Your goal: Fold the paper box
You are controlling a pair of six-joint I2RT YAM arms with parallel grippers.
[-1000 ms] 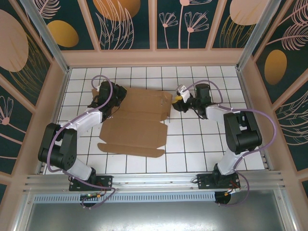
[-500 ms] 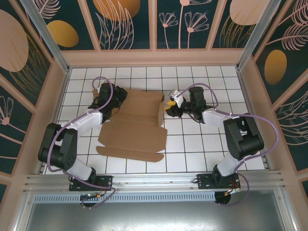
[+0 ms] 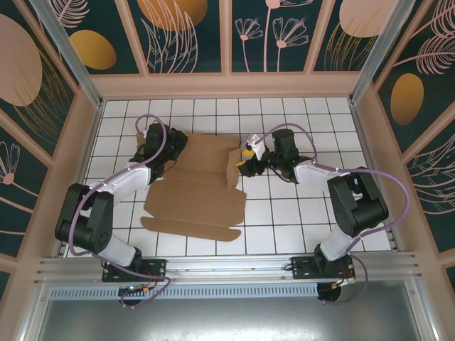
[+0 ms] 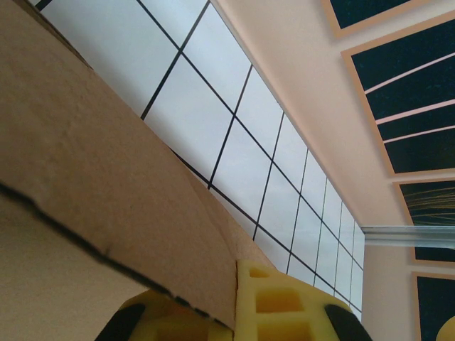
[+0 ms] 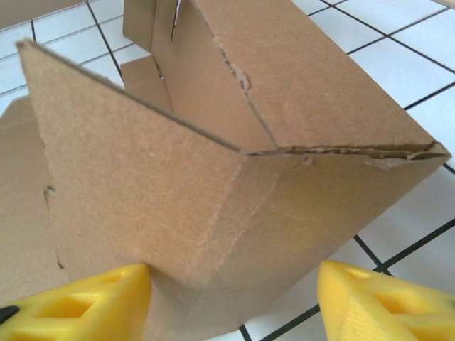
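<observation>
Whereas a second ago the right fingers (image 5: 377,302) sat narrower and clear of the paper box (image 3: 199,192), they now stand wide apart at its right edge, both on the outer side of a raised side flap (image 3: 232,165). That flap, which lay nearly flat before, stands up and leans in over the box's middle, so the right edge of the box has drawn inward. The whole sheet has slid a little toward the desk's near side. The near panel of the box, with its rounded tab, lies flat as it did.

From their bases nearest the box's tab edge, both arms rise to bent elbows and reach forward and inward. The right arm (image 3: 352,202) stretches low along the desk (image 3: 298,213) to the box's far right corner. The left fingers (image 4: 284,305) are at the far left corner, pinched tight on the cardboard edge, unchanged.

Under the box lies a desk of white tiles with dark joints, and the box sits left of its middle. A metal rail (image 3: 227,268) runs before the box's near side. Beyond its far side stand dark teal walls (image 3: 192,35) with peach leaf patterns and pale frames.
</observation>
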